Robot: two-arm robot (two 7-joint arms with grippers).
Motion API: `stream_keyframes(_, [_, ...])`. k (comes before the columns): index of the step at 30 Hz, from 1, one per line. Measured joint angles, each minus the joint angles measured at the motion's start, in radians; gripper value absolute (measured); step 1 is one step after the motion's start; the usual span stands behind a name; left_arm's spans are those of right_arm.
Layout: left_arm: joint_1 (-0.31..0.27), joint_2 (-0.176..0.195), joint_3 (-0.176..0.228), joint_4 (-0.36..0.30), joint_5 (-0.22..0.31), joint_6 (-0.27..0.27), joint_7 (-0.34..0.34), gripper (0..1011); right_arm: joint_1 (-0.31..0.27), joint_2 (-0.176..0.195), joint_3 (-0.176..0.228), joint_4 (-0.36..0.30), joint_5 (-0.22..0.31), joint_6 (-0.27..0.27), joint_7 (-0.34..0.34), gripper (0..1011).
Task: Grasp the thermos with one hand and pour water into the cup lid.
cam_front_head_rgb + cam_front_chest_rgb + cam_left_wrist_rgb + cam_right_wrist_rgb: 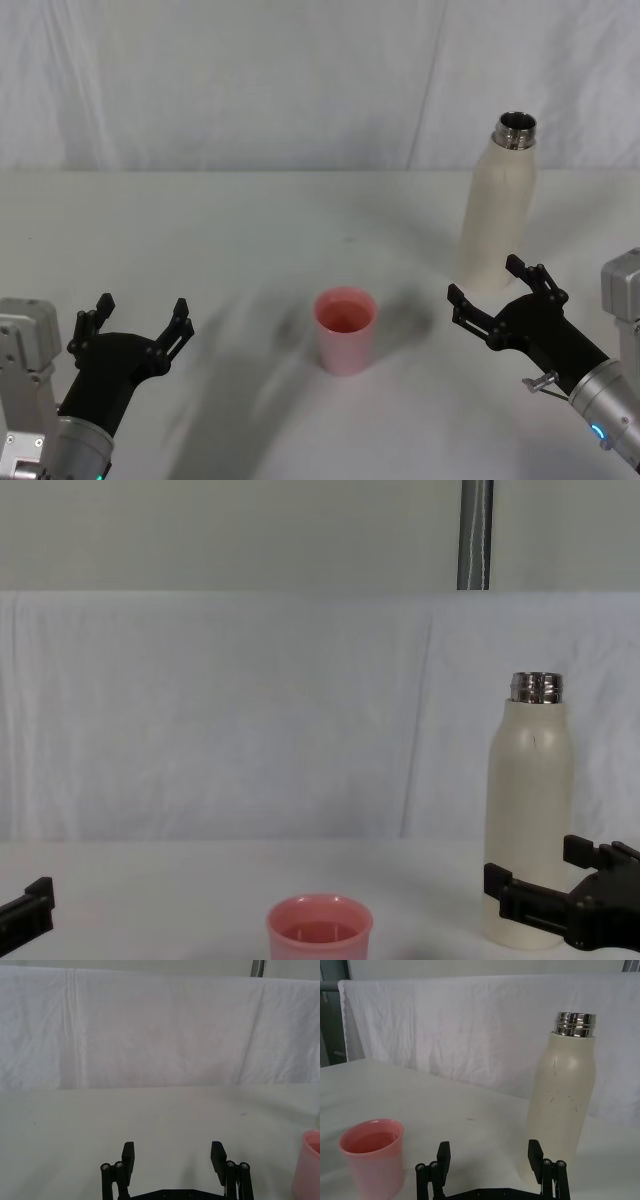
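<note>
The cream-white thermos (497, 210) stands upright and uncapped at the table's right rear, its steel neck bare, also in the right wrist view (565, 1105) and chest view (527, 820). The pink cup lid (346, 330) stands upright at the table's middle, nearer to me (372, 1157) (319, 930); a liquid level seems to show inside it. My right gripper (484, 280) is open just in front of the thermos base, not touching it (489, 1152). My left gripper (142, 306) is open and holds nothing at the front left (172, 1152), with the cup lid (310, 1165) off to its side.
The white table (200, 230) is bare apart from the two objects. A white cloth backdrop (250, 80) hangs along the far edge, close behind the thermos. A grey pole (475, 535) rises behind the cloth.
</note>
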Motion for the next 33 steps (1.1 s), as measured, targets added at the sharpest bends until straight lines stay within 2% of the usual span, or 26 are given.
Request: stream_keyframes(33, [0.000, 0.000, 0.000, 0.000, 0.000, 0.000, 0.000, 1001, 0.000, 0.000, 0.000, 0.000, 0.001, 0.000, 0.001, 1000])
